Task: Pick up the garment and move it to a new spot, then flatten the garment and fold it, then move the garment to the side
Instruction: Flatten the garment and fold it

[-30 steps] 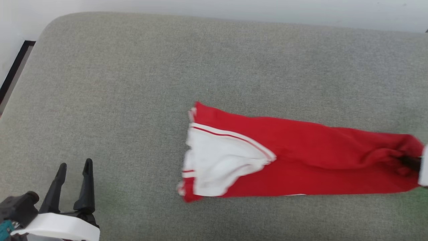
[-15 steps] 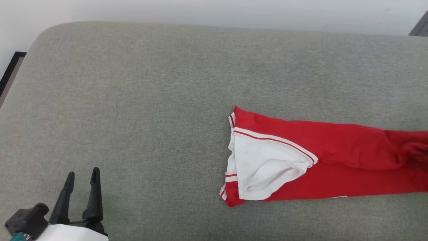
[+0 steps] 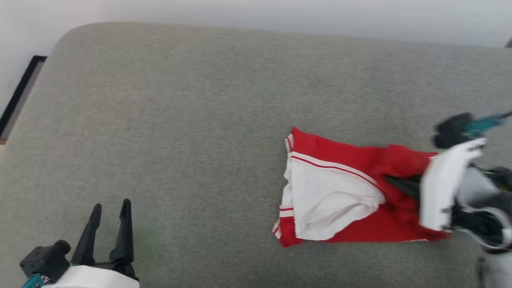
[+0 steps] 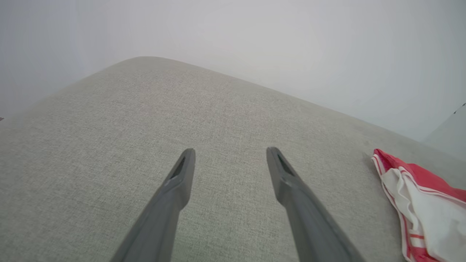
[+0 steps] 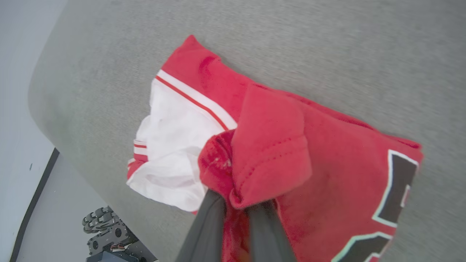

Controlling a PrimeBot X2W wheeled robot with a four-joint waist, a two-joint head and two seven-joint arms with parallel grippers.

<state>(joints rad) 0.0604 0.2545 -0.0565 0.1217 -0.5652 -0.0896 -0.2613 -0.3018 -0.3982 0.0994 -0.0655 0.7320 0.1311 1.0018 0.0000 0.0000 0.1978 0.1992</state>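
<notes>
The right gripper (image 5: 236, 199) has its two fingers pinched tight on a folded red bit of the garment (image 5: 338, 160). The left gripper (image 3: 111, 205), at the lower left of the head view, is spread wide and holds nothing. The garment lies at the middle right there, on the grey cushion (image 3: 180, 112).

The grey cushion (image 3: 180, 120) is free on its whole left and far part; a gripper passes there easily. The garment (image 3: 332, 192) covers the near right part, and the right gripper (image 3: 400, 185) with its arm stands over its right end. The left gripper (image 3: 111, 205) is at the near left edge. A wall (image 3: 280, 16) closes the far side.
</notes>
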